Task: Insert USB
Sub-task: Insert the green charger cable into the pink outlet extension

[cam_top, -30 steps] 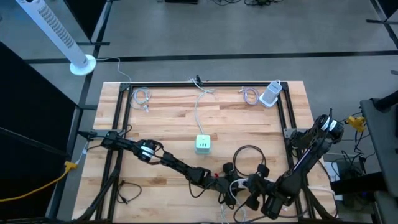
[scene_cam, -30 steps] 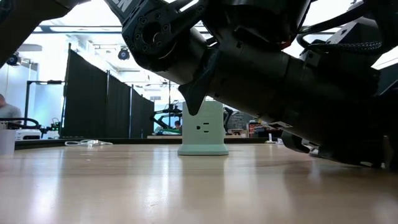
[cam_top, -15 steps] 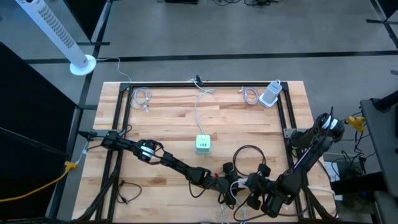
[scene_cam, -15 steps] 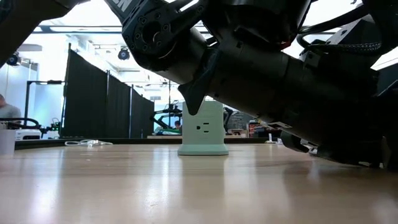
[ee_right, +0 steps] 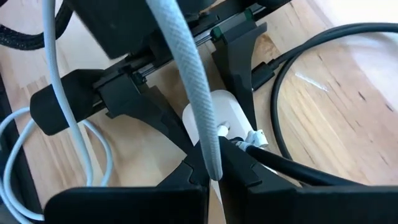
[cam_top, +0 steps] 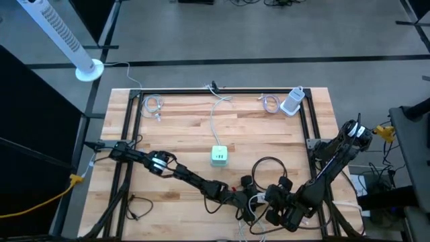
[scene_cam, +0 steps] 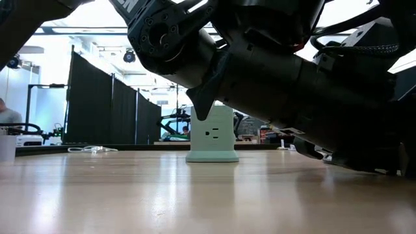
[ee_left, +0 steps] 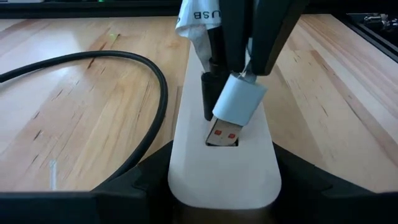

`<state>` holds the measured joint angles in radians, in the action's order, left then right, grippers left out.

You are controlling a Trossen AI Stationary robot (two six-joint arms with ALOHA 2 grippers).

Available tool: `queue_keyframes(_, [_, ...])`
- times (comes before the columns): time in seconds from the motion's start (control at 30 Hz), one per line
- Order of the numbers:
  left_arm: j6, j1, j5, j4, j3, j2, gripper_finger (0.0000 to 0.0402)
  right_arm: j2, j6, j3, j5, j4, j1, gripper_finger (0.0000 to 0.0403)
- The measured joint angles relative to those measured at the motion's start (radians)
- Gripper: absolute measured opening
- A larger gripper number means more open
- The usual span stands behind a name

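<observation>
A white oblong USB hub point(ee_left: 221, 162) lies near the table's near edge, also the hub point(ee_right: 227, 115) in the right wrist view. My left gripper point(cam_top: 250, 197) is shut on it. My right gripper point(cam_top: 267, 199) meets it from the right and is shut on a white braided cable point(ee_right: 193, 87) just behind its white USB plug. The plug's metal tip point(ee_left: 222, 134) sits tilted at the mouth of a hub slot. A black plug point(ee_left: 208, 93) stands in the neighbouring port, under a label point(ee_left: 199, 15). My left gripper holds the hub by its two long sides point(ee_left: 180, 168), pinched between the fingers point(ee_left: 134, 190), coming level from the table's left, along the hub. The hub lies flat on the table. My right gripper pinches the cable just behind the white USB plug's body point(ee_left: 245, 84) between its fingers point(ee_left: 270, 37), coming from above and the right, pointing down. The plug is tilted, its metal tip in the slot's mouth. The cable runs back between the fingers point(ee_right: 214, 158).
A black cable loop point(cam_top: 269, 165) lies beside the hub, reaching point(ee_left: 124, 93) close to it. A pale green power cube point(cam_top: 219, 156) stands mid-table. Coiled cables point(cam_top: 153, 104), point(cam_top: 271, 103) and a white adapter point(cam_top: 293, 101) lie at the far edge. Black frame rails point(cam_top: 127, 128) border the table.
My right arm has edged slightly toward the table's left, closer to the left gripper and the hub. The left arm and the hub have stayed where they were.
</observation>
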<state>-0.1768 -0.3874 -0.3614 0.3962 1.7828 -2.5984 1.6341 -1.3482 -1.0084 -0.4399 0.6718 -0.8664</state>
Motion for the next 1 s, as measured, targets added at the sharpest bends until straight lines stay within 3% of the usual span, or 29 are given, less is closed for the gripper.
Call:
queue_keyframes(0.5, [-0.009, -0.001, 0.0, 0.016, -0.017, 0.002, 0.0192, -0.046, 0.045, 0.002, 0.041, 0.008, 0.047, 0.0])
queue_keyframes(0.8, [0.003, -0.004, -0.001, 0.031, -0.024, 0.002, 0.0192, -0.055, 0.05, 0.0, 0.167, 0.0, 0.106, 0.0])
queue_keyframes(1.0, [0.002, -0.005, -0.003, 0.031, -0.024, 0.002, 0.0192, -0.058, 0.076, 0.0, 0.194, -0.004, 0.133, 0.0])
